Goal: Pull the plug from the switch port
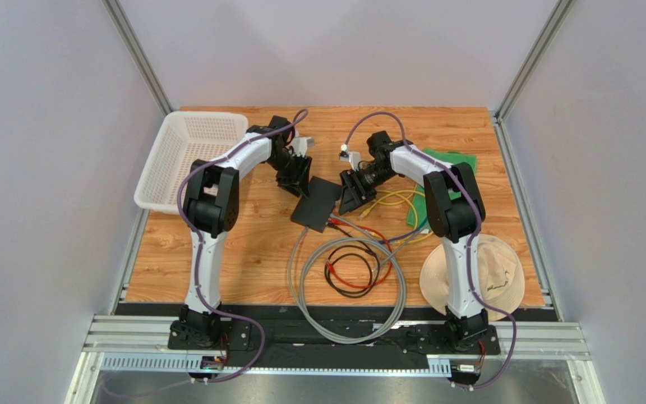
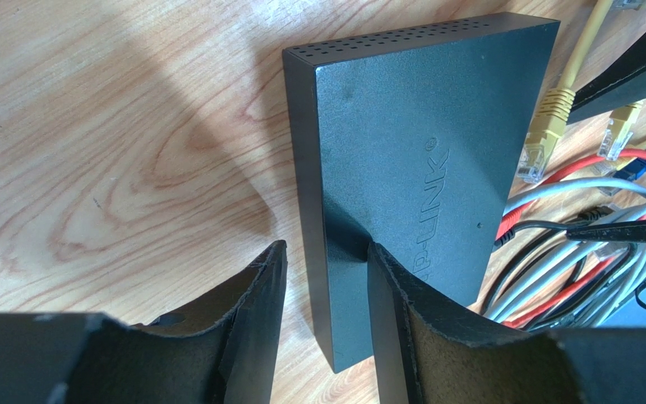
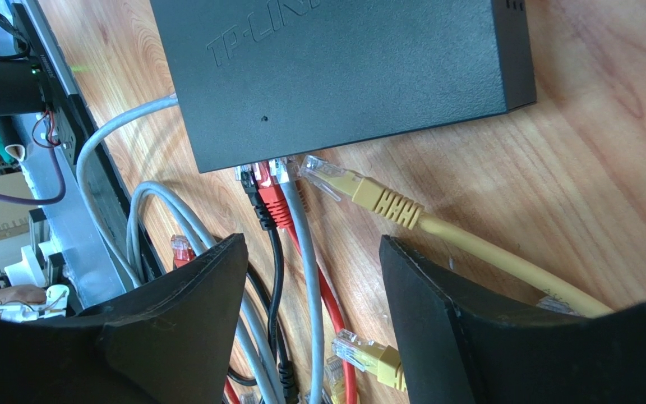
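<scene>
My left gripper point(image 2: 326, 249) stands half open astride the switch point(image 2: 419, 118) edge, likely to steady it. My right gripper point(image 3: 311, 242) gapes wide, the red plug point(image 3: 272, 200) just ahead, seated in its port.

Wooden table point(image 1: 242, 252), grey walls point(image 1: 40, 126), aluminium frame point(image 1: 137, 50)

The switch point(image 3: 343, 76) is cropped above, its ports hidden.

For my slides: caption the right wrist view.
Open right gripper poised before the switch, red plug seated, yellow plug loose alongside.
</scene>
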Available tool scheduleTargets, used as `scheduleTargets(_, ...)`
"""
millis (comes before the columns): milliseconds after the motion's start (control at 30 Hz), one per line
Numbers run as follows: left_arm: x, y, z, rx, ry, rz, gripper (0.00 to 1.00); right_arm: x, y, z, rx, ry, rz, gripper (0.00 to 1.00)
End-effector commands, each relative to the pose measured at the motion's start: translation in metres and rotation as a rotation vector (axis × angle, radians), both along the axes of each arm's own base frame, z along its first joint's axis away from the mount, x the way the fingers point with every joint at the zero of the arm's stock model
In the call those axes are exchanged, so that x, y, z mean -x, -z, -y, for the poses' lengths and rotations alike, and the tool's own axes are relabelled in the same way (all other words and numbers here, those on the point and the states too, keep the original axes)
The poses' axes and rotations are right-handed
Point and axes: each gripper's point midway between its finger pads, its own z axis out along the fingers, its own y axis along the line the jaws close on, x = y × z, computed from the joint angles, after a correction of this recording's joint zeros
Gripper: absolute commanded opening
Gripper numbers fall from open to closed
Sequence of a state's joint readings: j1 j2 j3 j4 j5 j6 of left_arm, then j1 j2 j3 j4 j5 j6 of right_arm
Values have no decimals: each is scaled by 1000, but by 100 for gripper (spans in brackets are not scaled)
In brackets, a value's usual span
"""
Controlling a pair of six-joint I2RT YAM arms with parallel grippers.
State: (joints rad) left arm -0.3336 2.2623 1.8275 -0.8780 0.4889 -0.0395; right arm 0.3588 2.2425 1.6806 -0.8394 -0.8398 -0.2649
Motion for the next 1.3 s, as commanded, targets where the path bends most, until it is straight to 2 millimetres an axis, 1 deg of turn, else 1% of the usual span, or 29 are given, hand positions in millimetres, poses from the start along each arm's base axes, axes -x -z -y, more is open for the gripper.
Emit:
scheduleTargets(0, -5, 8, -2, -43, 2, 24, 48, -4, 9, 2, 30, -18, 26, 67)
scheduleTargets(133, -4, 9, -1, -44, 7, 22, 47, 1, 10, -2, 17, -40, 6, 67)
scheduleTargets(200, -3, 9, -1, -44, 8, 21, 47, 1, 14, -3, 26, -44, -6, 66)
scheduleTargets(267, -4, 7, 0, -40, 12, 25, 46, 2, 21, -3, 45, -40, -26, 66)
scheduleTargets(333, -3, 6, 1, -38, 14, 25, 46, 2, 23, -6, 46, -41, -25, 66)
scheduleTargets(433, -4, 4, 1, -37, 23, 33, 45, 2, 28, -8, 65, -47, -42, 63)
scheduleTargets(533, -4, -14, 0, -25, 28, 55, 43, -7, 28, -7, 108, -5, -16, 60)
scheduleTargets(567, -6, -36, 1, 0, 25, 99, 42, -9, 26, -7, 107, 6, -4, 60)
scheduleTargets(600, -7, -48, 5, 44, 29, 124, 41, -12, 19, -7, 101, 18, 18, 61)
scheduleTargets(633, -4, -54, 7, 66, 37, 129, 35, -14, 22, -7, 110, 43, 25, 61)
scheduleTargets(667, -2, -67, 11, 97, 49, 150, 28, -16, 22, -6, 117, 59, 30, 61)
scheduleTargets(700, 5, -73, 17, 146, 69, 129, 22, -20, 22, -4, 133, 80, 53, 61)
scheduleTargets(733, 7, -74, 20, 166, 68, 114, 12, -28, 23, -5, 132, 101, 87, 61)
scheduleTargets(800, 14, -67, 25, 196, 71, 66, 2, -35, 29, 0, 168, 168, 93, 63)
scheduleTargets(833, 18, -61, 26, 194, 70, 41, 0, -38, 26, -2, 152, 172, 105, 63)
scheduleTargets(867, 20, -53, 26, 193, 72, 15, 0, -38, 25, -4, 141, 173, 98, 63)
scheduleTargets(900, 21, -49, 28, 201, 78, 0, 0, -35, 22, -6, 117, 160, 79, 61)
scheduleTargets(933, 21, -43, 29, 204, 78, -17, 0, -31, 25, -7, 116, 150, 60, 60)
scheduleTargets(967, 22, -43, 32, 221, 84, -26, 0, -30, 27, -7, 115, 145, 49, 59)
scheduleTargets(1100, 30, -36, 39, 250, 104, -69, 0, -14, 29, -8, 84, 119, -22, 59)
scheduleTargets(1233, 34, -16, 38, 217, 83, -117, 0, -2, 33, -8, 69, 101, -87, 57)
scheduleTargets(1267, 34, -11, 37, 197, 79, -117, 0, 1, 39, -9, 73, 97, -109, 56)
